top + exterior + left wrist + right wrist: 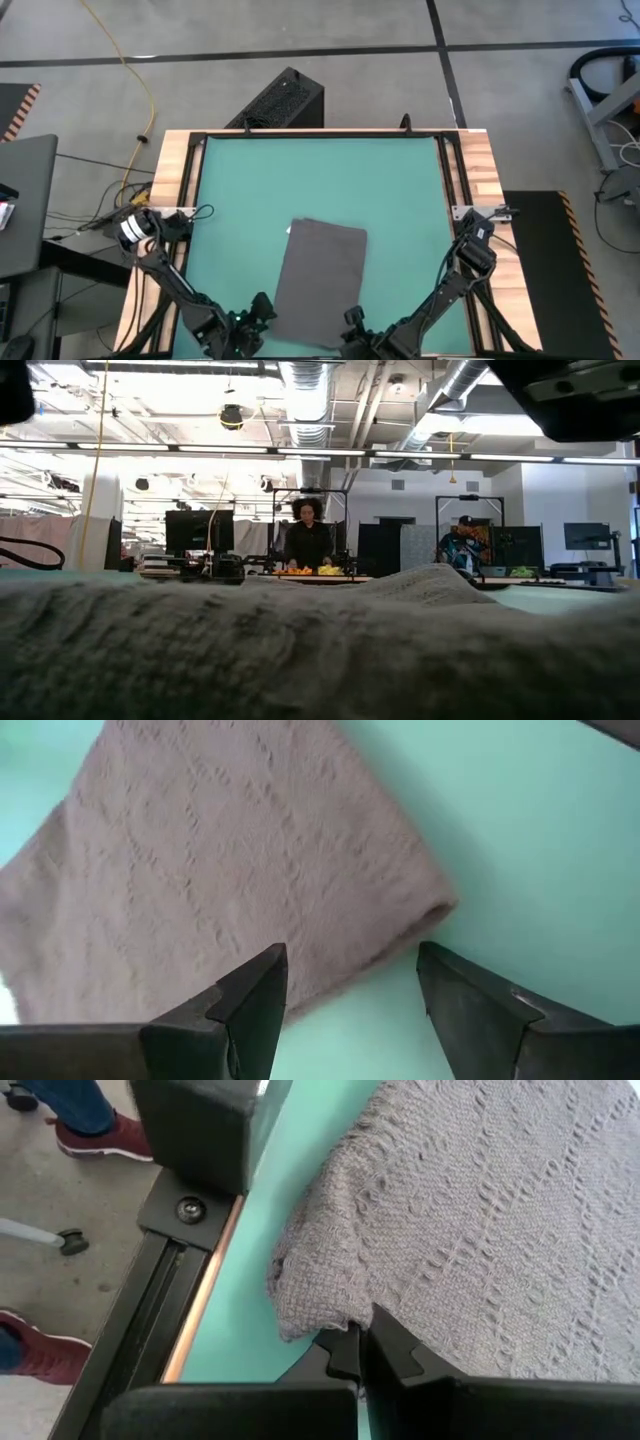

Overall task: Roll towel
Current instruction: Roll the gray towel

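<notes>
The dark grey towel [320, 280] lies spread flat on the green mat [320, 180], near the table's near edge. Its small white tag [290, 230] is at its far left corner. My left gripper [350, 985] is open at the towel's near left corner [425, 910], one finger over the cloth and one over bare mat. My right gripper [372, 1348] is shut on the towel [480, 1220] at its near right corner. In the low view the towel [300, 650] fills the foreground, with a raised hump [430, 575]. My right gripper pinches the towel's edge [345, 1315] beside its near right corner between its two fingers. The cloth puckers and curls up there; the rest lies on the mat. One layer or several, I cannot tell.
The wooden table rim [170, 200] and black frame rails surround the mat. A black box [285, 100] stands on the floor beyond the far edge. People stand in the room behind [307, 540]; a person's red shoes [95, 1130] show on the floor by the table's edge.
</notes>
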Robot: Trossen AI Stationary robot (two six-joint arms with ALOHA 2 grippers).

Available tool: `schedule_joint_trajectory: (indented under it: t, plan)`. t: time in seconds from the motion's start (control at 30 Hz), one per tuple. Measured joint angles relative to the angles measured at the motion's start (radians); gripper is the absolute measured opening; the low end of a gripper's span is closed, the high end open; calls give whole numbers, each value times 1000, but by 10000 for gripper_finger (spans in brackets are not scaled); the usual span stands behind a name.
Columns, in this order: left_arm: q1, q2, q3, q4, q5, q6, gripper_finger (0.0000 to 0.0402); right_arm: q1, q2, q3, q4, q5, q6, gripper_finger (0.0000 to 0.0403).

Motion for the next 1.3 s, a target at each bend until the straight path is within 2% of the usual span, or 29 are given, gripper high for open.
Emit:
schedule_joint_trajectory:
  t: [0.1,0.23,0.33,0.53,0.7,0.93,1.3]
  plan:
    - [14,-4,-22,20,22,6,216,0,0,0,-2,-2,1,14]
    - [24,0,-23,79,-17,78,216,0,0,0,-9,-2,0,14]
    - [44,3,-23,111,48,161,216,0,0,0,-9,-2,0,14]
    - [69,28,-22,135,47,145,211,0,0,0,-8,-2,4,14]
    - [73,29,-1,151,51,107,155,0,0,0,-11,-2,48,14]
    - [67,32,29,108,116,-49,15,22,-2,0,-26,34,191,14]
    - [86,20,99,58,119,-338,2,78,-29,0,-107,134,616,14]
